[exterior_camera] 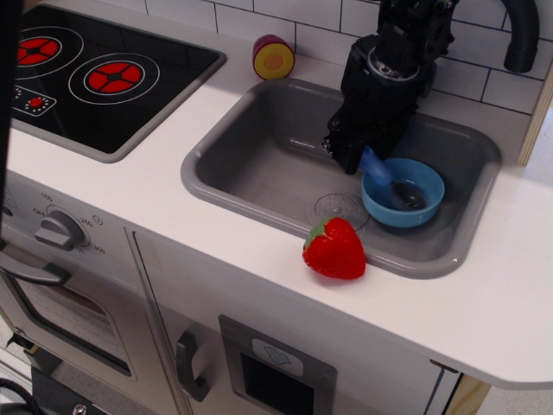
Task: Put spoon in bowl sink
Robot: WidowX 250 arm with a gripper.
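The light blue bowl [404, 194] stands in the right part of the grey sink [259, 164]. The spoon [393, 183] lies in the bowl. Its dark grey cup rests on the bowl's bottom and its blue handle leans up over the bowl's left rim. My black gripper [352, 158] hangs over the sink just left of the bowl, its tips right by the handle's upper end. The spoon has tipped down out of the grip, so the jaws look open, though the dark body hides the gap.
A red strawberry [334, 248] lies on the sink's front rim. A yellow and purple toy [273, 57] stands behind the sink. The black stovetop [86, 73] is at the left, and a black faucet [521, 35] is at the back right.
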